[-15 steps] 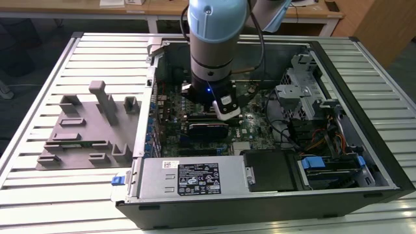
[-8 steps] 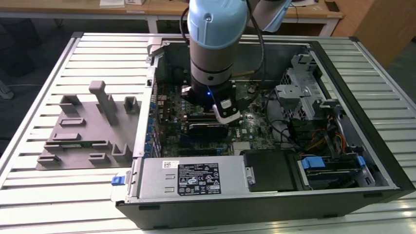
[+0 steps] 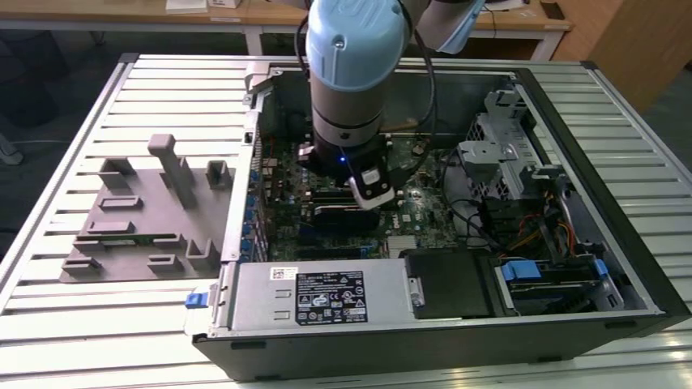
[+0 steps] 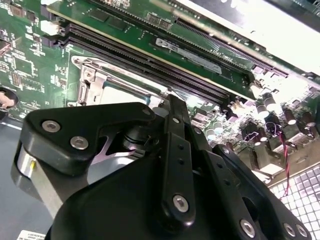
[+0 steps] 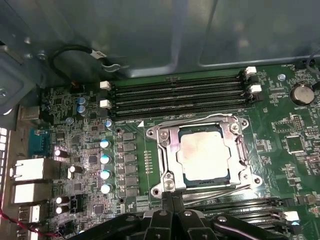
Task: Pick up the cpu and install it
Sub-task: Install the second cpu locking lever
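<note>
Inside the open computer case (image 3: 605, 243), we see the cpu (image 5: 205, 154) lying flat in the metal-framed motherboard socket (image 5: 167, 160). The hand (image 5: 172, 215) hovers just beside it; its jaws are shut.

Above the socket (image 5: 204, 156) the way down stood open, the cpu (image 5: 205, 155) lying uncovered in it. Memory slots (image 5: 180, 97) flanked it closely, capacitors (image 5: 105, 165) crowded one side, and the case wall (image 5: 150, 35) rose behind; clearance beneath the tool (image 5: 172, 212) seemed slight.
</note>
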Robot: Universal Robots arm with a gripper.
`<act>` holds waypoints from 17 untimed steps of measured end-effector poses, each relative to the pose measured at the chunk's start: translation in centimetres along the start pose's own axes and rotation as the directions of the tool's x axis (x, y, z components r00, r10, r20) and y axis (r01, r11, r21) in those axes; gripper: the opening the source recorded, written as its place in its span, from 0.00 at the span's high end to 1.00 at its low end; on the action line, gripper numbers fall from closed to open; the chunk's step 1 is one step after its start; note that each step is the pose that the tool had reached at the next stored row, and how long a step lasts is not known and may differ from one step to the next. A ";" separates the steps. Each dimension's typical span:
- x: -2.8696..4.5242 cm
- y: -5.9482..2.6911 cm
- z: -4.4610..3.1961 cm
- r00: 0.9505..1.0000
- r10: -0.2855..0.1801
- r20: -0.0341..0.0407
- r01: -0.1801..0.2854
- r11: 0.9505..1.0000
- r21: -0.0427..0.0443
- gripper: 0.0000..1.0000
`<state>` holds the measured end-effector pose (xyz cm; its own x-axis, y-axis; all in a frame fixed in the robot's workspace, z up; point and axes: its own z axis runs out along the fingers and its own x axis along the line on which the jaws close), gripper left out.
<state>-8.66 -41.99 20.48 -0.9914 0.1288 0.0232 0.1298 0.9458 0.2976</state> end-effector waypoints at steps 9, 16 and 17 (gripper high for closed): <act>0.52 -0.14 0.22 1.000 0.000 0.000 0.000 1.000 0.000 0.89; 0.61 -0.26 0.57 1.000 0.000 0.000 0.000 1.000 0.000 0.89; 0.62 -0.28 0.63 1.000 0.000 0.000 0.000 1.000 0.000 0.89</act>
<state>-9.30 -41.99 19.81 -0.9914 0.1288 0.0231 0.1298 0.9459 0.2974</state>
